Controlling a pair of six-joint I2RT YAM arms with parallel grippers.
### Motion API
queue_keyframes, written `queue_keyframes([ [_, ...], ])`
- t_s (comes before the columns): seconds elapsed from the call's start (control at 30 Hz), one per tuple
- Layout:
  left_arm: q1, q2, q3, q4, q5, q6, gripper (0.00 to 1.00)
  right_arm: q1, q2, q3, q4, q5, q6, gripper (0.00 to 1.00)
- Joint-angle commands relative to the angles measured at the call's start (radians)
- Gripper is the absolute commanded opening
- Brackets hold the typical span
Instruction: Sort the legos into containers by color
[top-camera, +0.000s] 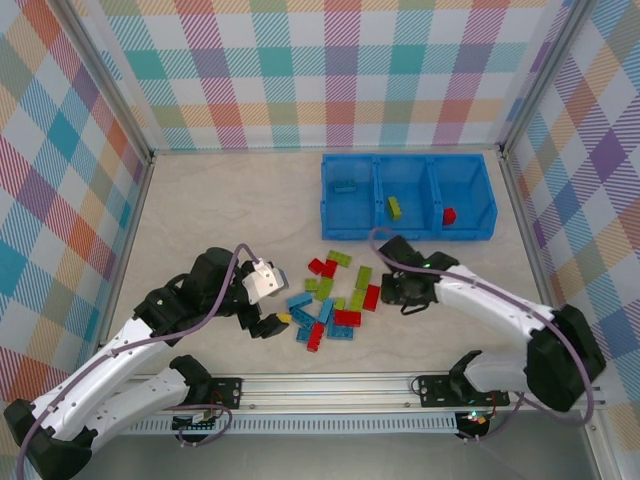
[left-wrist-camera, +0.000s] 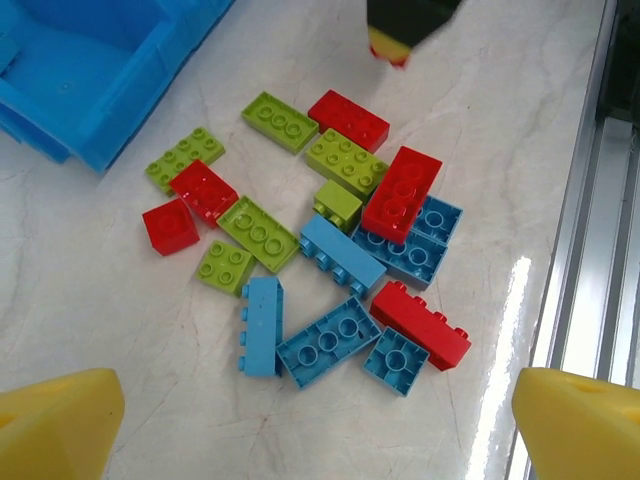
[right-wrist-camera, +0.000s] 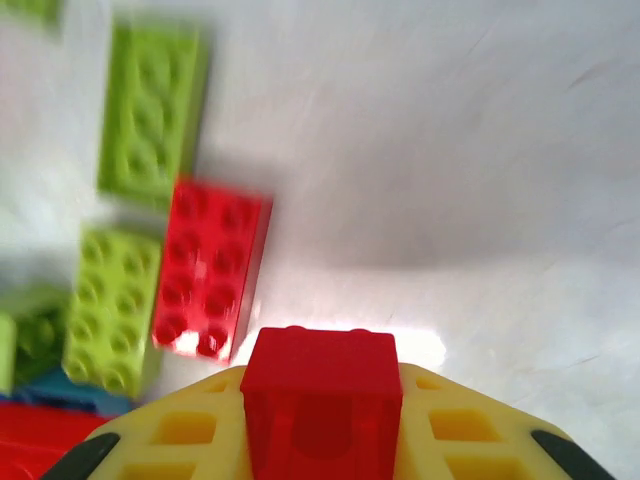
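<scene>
Right gripper (top-camera: 408, 292) clamped on red brick (right-wrist-camera: 320, 395) | I carry it to right compartment (top-camera: 468, 193) of bin (top-camera: 405, 157), release low | left gripper (left-wrist-camera: 320, 425) apart

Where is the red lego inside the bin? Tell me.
Top view: the red lego lies in the right compartment of the blue bin, beside the middle compartment holding the green lego.

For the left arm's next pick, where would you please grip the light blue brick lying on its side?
Probably from straight above, the left tool closing on the two short ends of the light blue brick: these are flat, while studs stick out one long side and a neighbouring blue brick crowds the other.
</scene>
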Motion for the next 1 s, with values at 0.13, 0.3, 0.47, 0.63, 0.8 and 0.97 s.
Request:
queue_keyframes([
  [0.13,0.006,-0.014,-0.026,0.098,-0.139,-0.089,1.00,-0.380,-0.080,0.080,0.263,0.008,-0.035,0.24],
  [0.3,0.007,-0.034,-0.015,0.090,-0.215,-0.096,1.00,-0.594,0.038,0.194,0.340,-0.025,-0.052,0.25],
  [0.47,0.007,-0.059,-0.026,0.103,-0.223,-0.098,1.00,-0.714,0.239,0.290,0.396,-0.120,-0.070,0.27],
  [0.63,0.009,-0.059,-0.026,0.119,-0.243,-0.120,1.00,-0.784,0.423,0.422,0.373,-0.175,-0.099,0.36],
  [0.8,0.009,-0.062,-0.024,0.119,-0.253,-0.125,1.00,-0.788,0.484,0.496,0.322,-0.191,-0.118,0.46],
  [0.97,0.010,-0.051,-0.020,0.116,-0.262,-0.130,1.00,-0.787,0.423,0.478,0.304,-0.228,-0.112,0.48],
])
